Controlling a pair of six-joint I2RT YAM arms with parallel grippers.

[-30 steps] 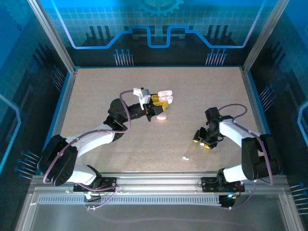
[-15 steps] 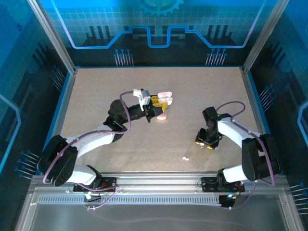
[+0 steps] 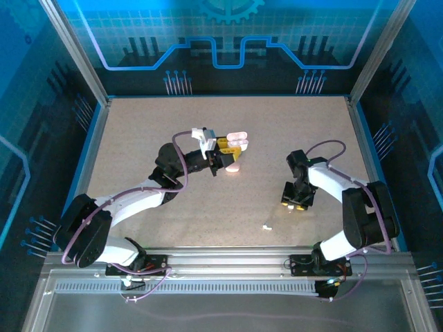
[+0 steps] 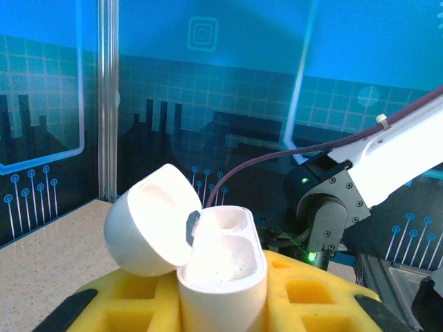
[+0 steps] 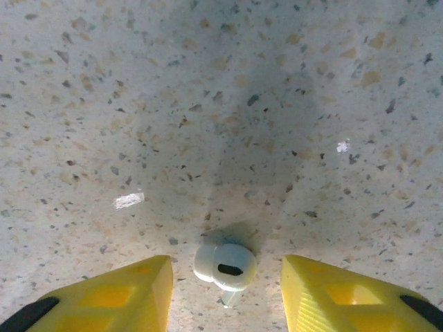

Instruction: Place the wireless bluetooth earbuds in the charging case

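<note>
Right end effector [image 5: 225,261], jaws wide, straddles a white earbud [image 5: 225,266] lying on the speckled surface [image 5: 208,104], its stem half hidden underneath. Left end effector [image 4: 221,294] clamps the open charging case [image 4: 221,256], whose base is cut off at the frame's edge.

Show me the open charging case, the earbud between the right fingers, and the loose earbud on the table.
charging case [image 4: 223,273]: left wrist view, front of its base.
earbud [image 5: 225,263] between the right fingers [image 5: 124,290]: right wrist view, its rounded head.
loose earbud [image 3: 266,226]: top external view, its white body.
</note>
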